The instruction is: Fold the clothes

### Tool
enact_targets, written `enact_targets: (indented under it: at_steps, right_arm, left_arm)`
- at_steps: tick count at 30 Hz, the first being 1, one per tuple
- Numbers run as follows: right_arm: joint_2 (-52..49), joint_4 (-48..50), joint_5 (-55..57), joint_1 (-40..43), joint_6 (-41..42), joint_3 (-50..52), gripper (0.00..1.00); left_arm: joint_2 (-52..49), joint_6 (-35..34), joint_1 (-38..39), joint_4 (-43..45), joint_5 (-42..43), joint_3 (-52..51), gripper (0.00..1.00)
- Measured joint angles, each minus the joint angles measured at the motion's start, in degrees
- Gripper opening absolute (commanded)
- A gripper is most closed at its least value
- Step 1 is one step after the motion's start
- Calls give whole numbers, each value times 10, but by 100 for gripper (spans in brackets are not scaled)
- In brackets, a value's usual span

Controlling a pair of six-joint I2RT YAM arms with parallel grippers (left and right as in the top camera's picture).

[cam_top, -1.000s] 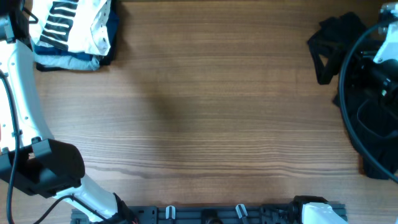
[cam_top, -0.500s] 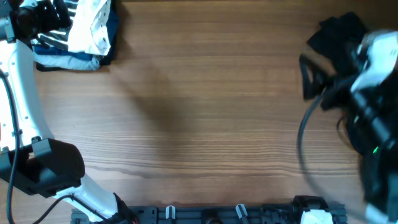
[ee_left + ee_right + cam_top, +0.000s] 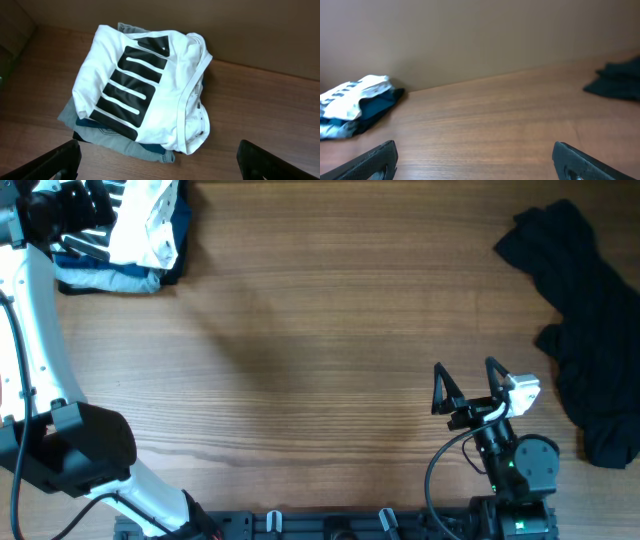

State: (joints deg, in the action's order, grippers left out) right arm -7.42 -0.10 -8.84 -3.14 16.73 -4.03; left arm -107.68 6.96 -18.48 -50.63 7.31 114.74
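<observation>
A stack of folded clothes lies at the table's far left corner, topped by a white shirt with black stripes over grey and dark blue pieces. It also shows in the right wrist view. A crumpled black garment lies unfolded at the right edge; it also shows in the right wrist view. My left gripper is open and empty, hovering above the stack. My right gripper is open and empty, raised above the table near the front edge, left of the black garment.
The wooden table spans the view. The left arm's base stands at the front left. A black rail with clips runs along the front edge. A brown wall rises behind the table.
My right arm has pulled away from the black garment to the front edge near its base, leaving the garment fully uncovered. My left gripper has moved over the folded stack.
</observation>
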Motion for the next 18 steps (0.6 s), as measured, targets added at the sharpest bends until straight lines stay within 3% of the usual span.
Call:
enact_targets:
  at_steps: [6,18]
  right_arm:
    - [59,-1,24,-1,25,35,100]
    - [63,2,25,-1,10,35,100]
  left_arm:
    - [0,0,0,0,0,0,100]
    - [0,0,0,0,0,0,100]
